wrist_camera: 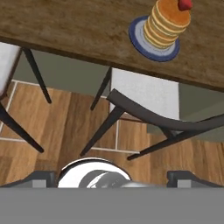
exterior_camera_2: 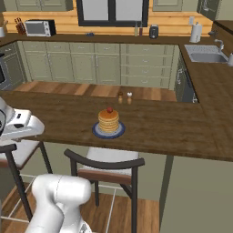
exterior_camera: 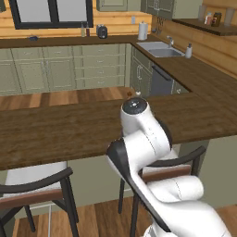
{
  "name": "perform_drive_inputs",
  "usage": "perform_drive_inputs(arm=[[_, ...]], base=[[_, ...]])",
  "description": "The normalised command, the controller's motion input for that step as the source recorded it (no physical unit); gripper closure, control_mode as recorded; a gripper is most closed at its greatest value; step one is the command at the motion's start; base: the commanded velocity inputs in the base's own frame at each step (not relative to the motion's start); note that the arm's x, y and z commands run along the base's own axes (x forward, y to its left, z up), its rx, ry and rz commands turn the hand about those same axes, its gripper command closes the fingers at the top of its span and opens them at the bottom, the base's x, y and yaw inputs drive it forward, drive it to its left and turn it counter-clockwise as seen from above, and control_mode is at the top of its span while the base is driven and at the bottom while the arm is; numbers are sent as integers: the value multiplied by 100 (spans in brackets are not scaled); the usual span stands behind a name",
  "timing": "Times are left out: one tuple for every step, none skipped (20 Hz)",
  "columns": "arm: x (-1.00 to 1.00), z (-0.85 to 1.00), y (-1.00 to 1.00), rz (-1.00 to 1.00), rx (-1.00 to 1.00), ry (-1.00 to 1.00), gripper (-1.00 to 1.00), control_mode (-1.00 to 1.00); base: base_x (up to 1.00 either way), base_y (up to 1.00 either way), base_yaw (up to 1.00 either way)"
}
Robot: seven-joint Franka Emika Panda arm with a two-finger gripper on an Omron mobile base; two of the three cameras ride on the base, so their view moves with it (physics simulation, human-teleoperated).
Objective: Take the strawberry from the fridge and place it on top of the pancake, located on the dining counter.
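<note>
Nearest the hand camera, the gripper (wrist_camera: 112, 178) shows just its two dark finger tips, cut off by the lower edge; the jaws stand wide apart, released and empty. Beyond, a chair (wrist_camera: 144, 103) sits partly under the table (wrist_camera: 65, 26). Farther on, the strawberry (exterior_camera_2: 109, 109) rests atop the pancake (exterior_camera_2: 108, 121) on a blue plate (exterior_camera_2: 98, 132), its top cropped in the hand view.

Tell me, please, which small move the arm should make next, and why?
Probably none beyond keeping the tool back, open and empty. The strawberry sits on top of the pancake, on its plate on the dining counter, and the tool is off the counter, above the chair.
</note>
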Motion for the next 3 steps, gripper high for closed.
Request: perform_drive_inputs(arm=[[0, 0, 0, 0, 0, 0, -100, -100], [0, 0, 0, 0, 0, 0, -100, -100], [0, 0, 0, 0, 0, 0, -100, -100]], base=[[0, 0, 0], [0, 0, 0], [0, 0, 0]])
